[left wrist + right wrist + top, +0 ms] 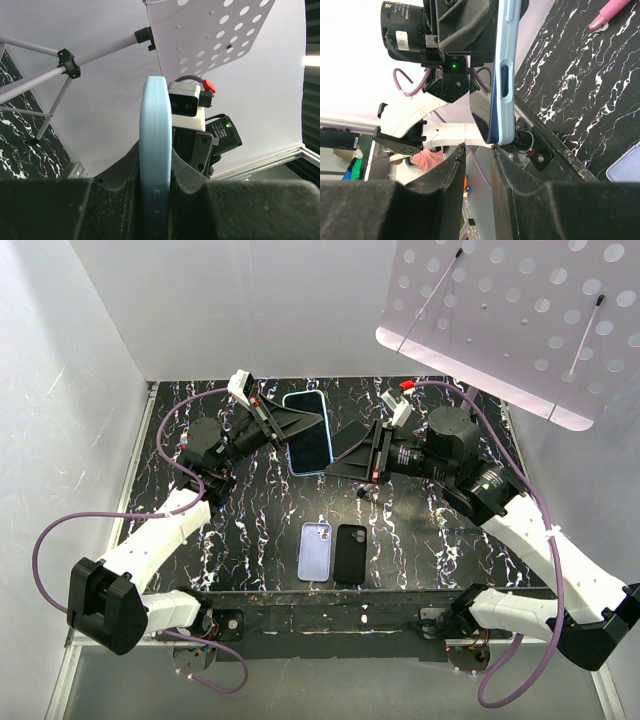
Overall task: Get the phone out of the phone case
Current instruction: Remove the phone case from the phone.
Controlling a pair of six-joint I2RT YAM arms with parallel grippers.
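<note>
A phone in a light blue case point(311, 443) is held up above the table's far middle. My left gripper point(287, 426) is shut on it from the left. In the left wrist view the case's blue edge with its side buttons point(155, 115) stands upright between my left gripper's point(156, 162) fingers. My right gripper point(346, 458) is at the phone's right lower side. In the right wrist view the phone and case point(501, 75) hang just above my right gripper point(479, 151), which is open with a narrow empty gap. The phone's lower corner sits over the right fingertip point(503, 160).
A lavender phone or case point(314, 550) and a black case point(349, 552) lie side by side near the table's front edge. A white perforated board point(510, 310) on thin legs overhangs the back right. A pink pen point(605, 15) lies on the marbled table point(440, 530).
</note>
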